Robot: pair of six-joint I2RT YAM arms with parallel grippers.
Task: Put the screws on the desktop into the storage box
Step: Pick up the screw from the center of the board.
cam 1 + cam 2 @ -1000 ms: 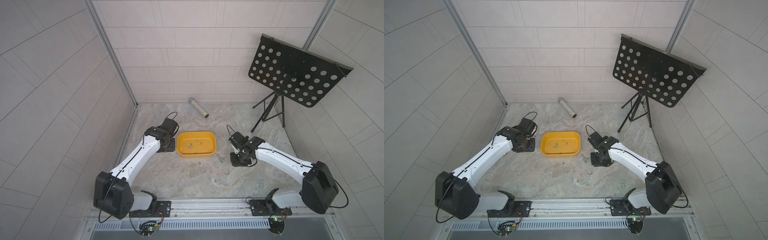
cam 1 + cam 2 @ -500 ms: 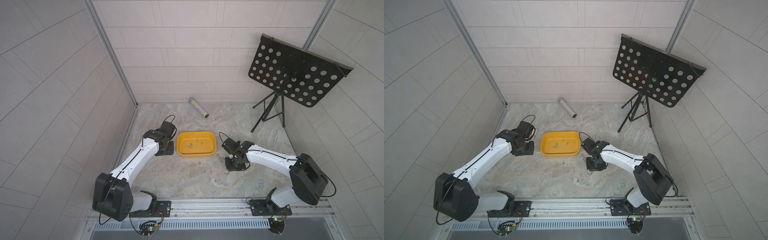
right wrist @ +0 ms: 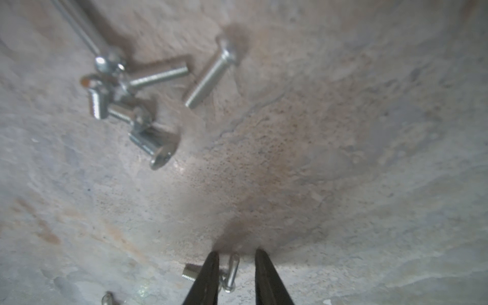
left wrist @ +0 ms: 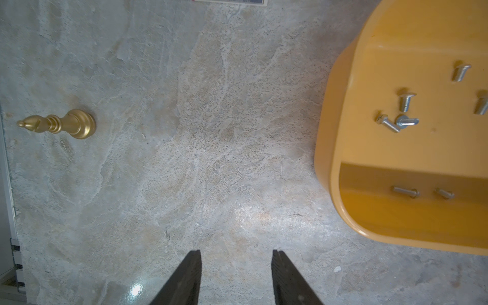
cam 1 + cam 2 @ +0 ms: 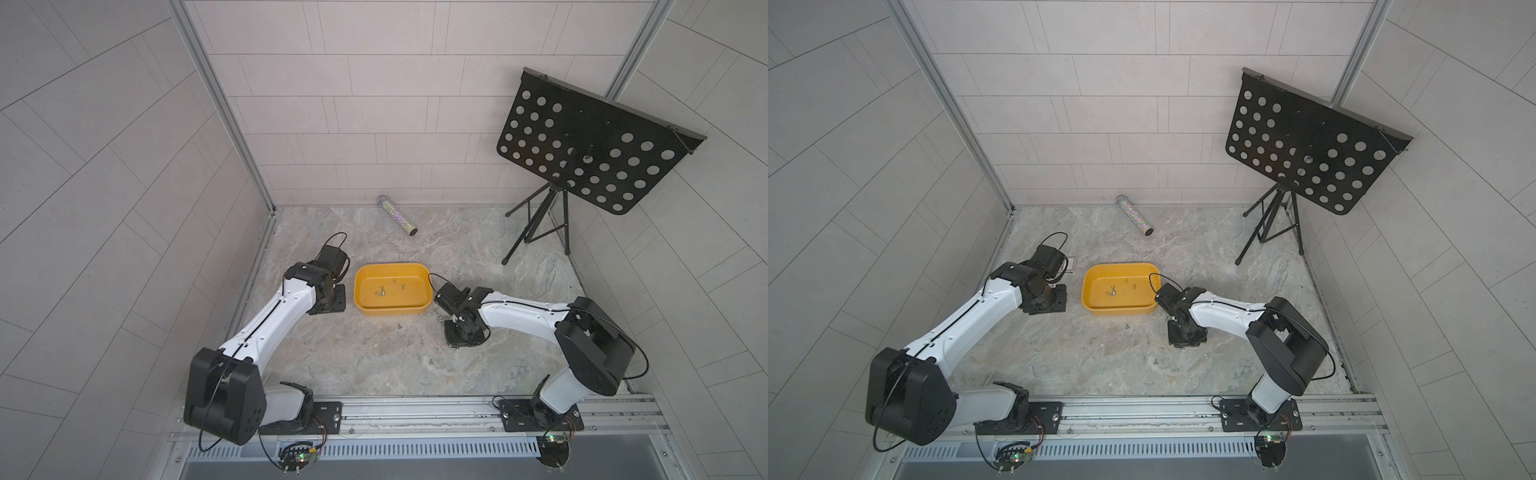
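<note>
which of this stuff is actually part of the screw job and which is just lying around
Part of the job: screws loose on the desktop; storage box, a few screws already inside.
Just lying about: brass ornament; glittery tube; black music stand.

Both arms low, left pincer (image 4: 235,253) and right pincer (image 3: 236,253) agape, tips downward.

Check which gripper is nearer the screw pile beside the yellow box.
Right. The right gripper is low over the desktop, a stray screw between its jaws, near the screw pile; the left gripper is on the storage box's other side.
</note>
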